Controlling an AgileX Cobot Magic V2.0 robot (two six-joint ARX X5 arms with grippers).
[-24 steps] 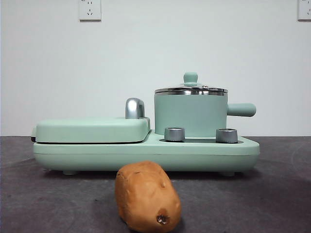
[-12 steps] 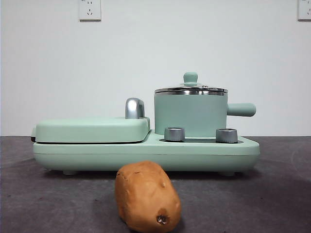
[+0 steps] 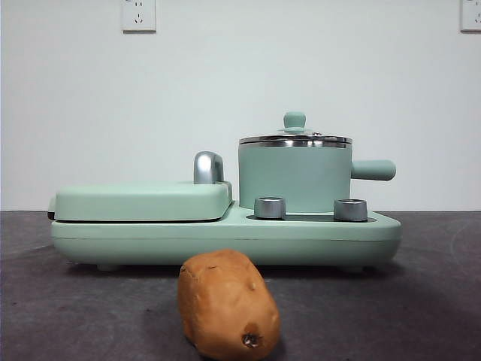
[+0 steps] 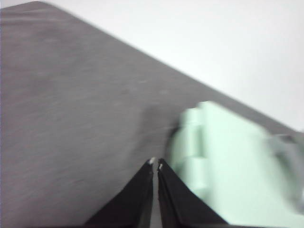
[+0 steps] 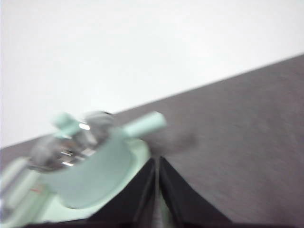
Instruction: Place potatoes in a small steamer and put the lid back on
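An oblong orange-brown potato [image 3: 228, 304] lies on the dark counter [image 3: 391, 316] near the mint-green steel-rimmed steamer pot [image 3: 294, 177], glass lid [image 3: 294, 136] on, while left claw [image 4: 155, 164] and right claw [image 5: 156, 160] hang pinched together, empty.

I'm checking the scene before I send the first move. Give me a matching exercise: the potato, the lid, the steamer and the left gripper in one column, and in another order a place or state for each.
Column one:
1. potato
2. lid
3. steamer
4. left gripper

Column two:
A. sitting closed on the pot's rim
B. lying on the dark table, in front of the appliance
C. jaws shut, holding nothing
D. standing on the green appliance base, side handle sticking out

Pairs: 1-B, 2-A, 3-D, 4-C
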